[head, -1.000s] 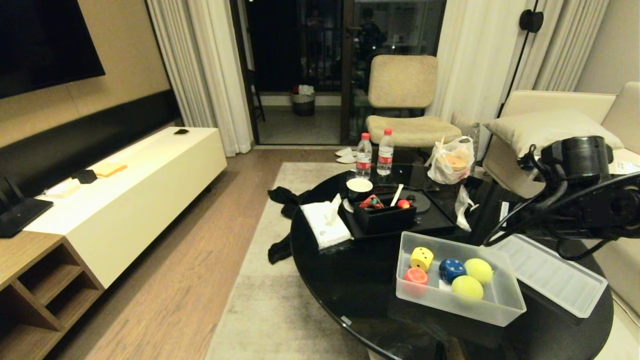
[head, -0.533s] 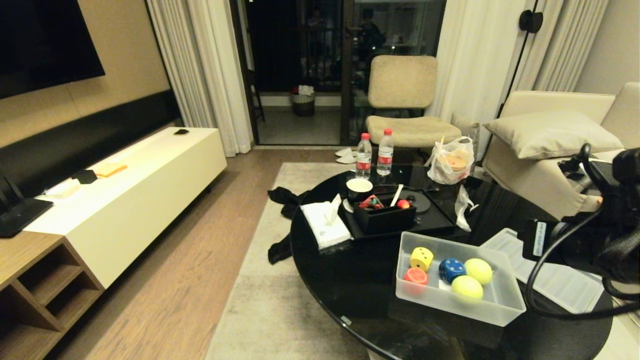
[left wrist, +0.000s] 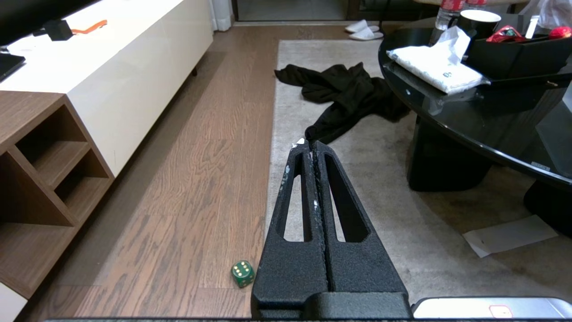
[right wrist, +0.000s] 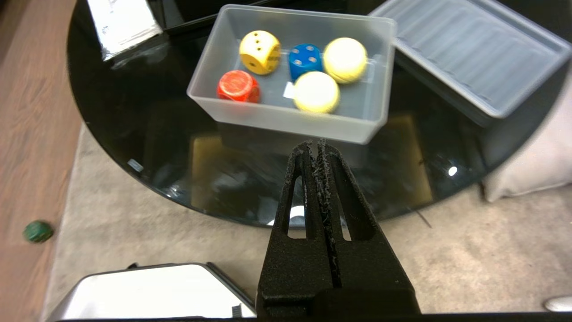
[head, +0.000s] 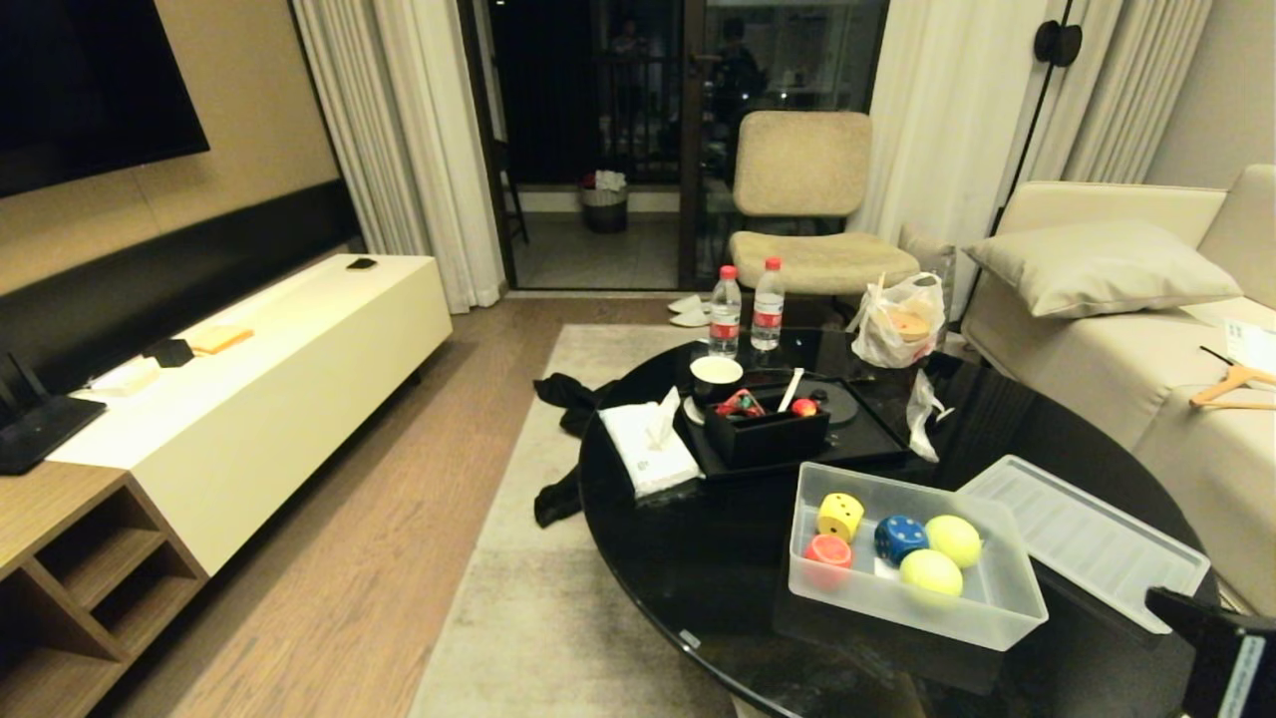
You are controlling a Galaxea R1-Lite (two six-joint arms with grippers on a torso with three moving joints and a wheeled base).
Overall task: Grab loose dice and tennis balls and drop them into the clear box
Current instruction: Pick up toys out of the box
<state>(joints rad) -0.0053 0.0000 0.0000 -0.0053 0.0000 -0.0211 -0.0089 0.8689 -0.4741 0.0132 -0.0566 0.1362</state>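
A: What is sitting in the clear box (right wrist: pixel 286 117)?

B: A yellow die (right wrist: pixel 260 52), a red die (right wrist: pixel 238 86), a blue die (right wrist: pixel 304 60) and two tennis balls (right wrist: pixel 316 91) are lying inside it, on the black tabletop (right wrist: pixel 134 129). The box is standing just ahead of the right gripper (right wrist: pixel 315 144), past the tips of its fingers (right wrist: pixel 304 179).

A: Are those fingers gripping anything?

B: No, they are pressing flat against each other, empty, hanging over the tabletop's near rim. The ribbed lid (right wrist: pixel 473 53) is lying beside the box, off to one side of the fingers.

A: And the left gripper (left wrist: pixel 311 143)?

B: Its fingers are also meeting tip to tip with nothing between them, pointing out over the rug (left wrist: pixel 393 223) toward a black garment (left wrist: pixel 348 96).

A: Is anything loose?

B: A green die (left wrist: pixel 242 273) is resting on the wooden floor (left wrist: pixel 201 179), low beside the base of the left fingers, well apart from the box.
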